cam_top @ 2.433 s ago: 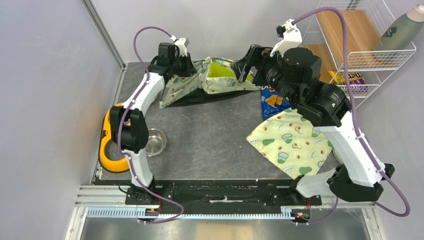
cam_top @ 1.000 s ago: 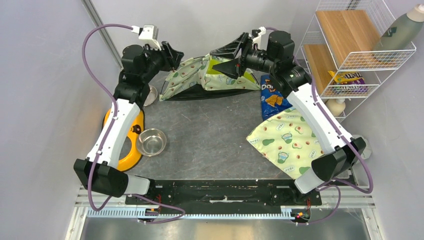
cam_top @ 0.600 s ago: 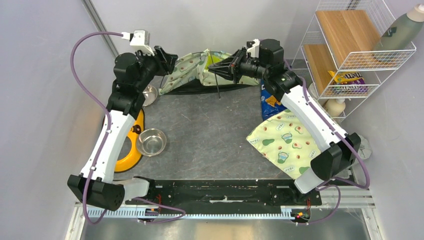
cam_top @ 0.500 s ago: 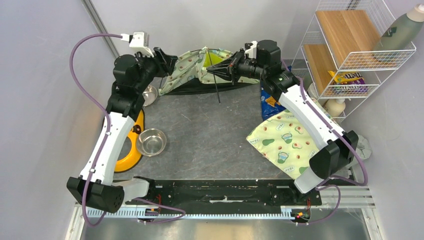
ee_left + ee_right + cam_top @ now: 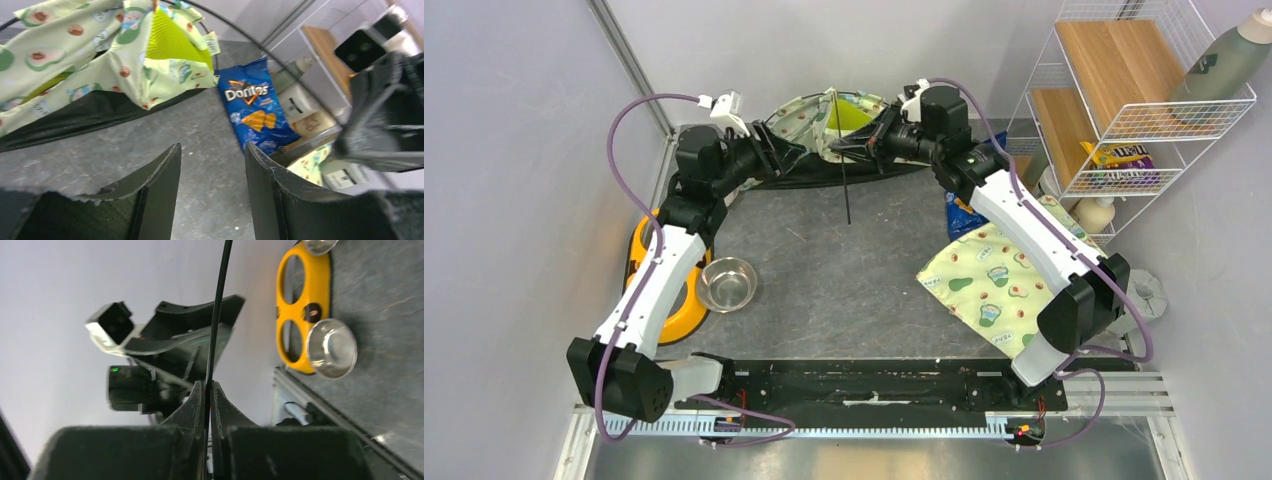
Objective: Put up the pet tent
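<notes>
While the avocado-print pad (image 5: 1004,285) lies toward the table's (image 5: 864,290) near right corner, the left gripper (image 5: 780,160) farther back stands released and empty just before the pet tent (image 5: 809,112). The right gripper (image 5: 864,148) is clenched on a thin black pole (image 5: 845,190), and the tent lies slumped along the table's far edge.

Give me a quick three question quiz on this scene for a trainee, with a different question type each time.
1. True or false: the right gripper is shut on the thin black pole.
2. The left gripper holds: A) tent fabric, B) nothing, C) a bowl.
3. Fill in: the blue bag reads ___.
Key: 1 true; 2 B; 3 Doritos.
</notes>
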### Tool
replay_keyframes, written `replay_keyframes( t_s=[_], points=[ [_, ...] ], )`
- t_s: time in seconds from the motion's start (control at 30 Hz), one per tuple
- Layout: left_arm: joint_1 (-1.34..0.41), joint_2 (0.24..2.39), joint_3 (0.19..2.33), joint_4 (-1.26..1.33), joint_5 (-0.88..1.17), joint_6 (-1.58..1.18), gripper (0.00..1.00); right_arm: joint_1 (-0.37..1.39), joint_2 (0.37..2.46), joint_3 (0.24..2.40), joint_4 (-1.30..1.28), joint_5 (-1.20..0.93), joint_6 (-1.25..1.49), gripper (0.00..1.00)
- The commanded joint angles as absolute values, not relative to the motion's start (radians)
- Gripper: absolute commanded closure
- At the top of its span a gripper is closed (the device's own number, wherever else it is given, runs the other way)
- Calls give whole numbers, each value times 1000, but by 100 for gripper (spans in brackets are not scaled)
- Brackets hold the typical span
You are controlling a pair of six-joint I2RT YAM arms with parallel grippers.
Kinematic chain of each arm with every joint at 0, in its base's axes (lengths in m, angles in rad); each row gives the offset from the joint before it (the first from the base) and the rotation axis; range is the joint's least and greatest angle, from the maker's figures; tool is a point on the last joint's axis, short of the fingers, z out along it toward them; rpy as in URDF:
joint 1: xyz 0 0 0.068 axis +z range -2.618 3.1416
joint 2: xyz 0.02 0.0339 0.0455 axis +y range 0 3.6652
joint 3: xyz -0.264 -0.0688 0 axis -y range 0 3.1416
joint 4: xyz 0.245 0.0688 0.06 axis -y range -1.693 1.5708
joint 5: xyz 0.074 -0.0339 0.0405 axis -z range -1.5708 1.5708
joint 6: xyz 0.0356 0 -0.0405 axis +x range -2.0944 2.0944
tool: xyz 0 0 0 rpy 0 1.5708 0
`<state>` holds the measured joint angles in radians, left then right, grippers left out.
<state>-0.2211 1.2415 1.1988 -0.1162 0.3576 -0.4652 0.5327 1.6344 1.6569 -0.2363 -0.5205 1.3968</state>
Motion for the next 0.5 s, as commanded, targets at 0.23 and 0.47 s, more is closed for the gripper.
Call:
replay_keyframes(
  t_s=[0.23, 0.47],
  points=[
    [-224, 1121, 1066, 190, 584, -818, 39, 586, 1681, 1630, -181, -247, 1098, 100],
    [-233, 1079, 988, 239, 750, -778, 34, 596, 1685, 1610, -126, -192, 1107, 100]
  ],
)
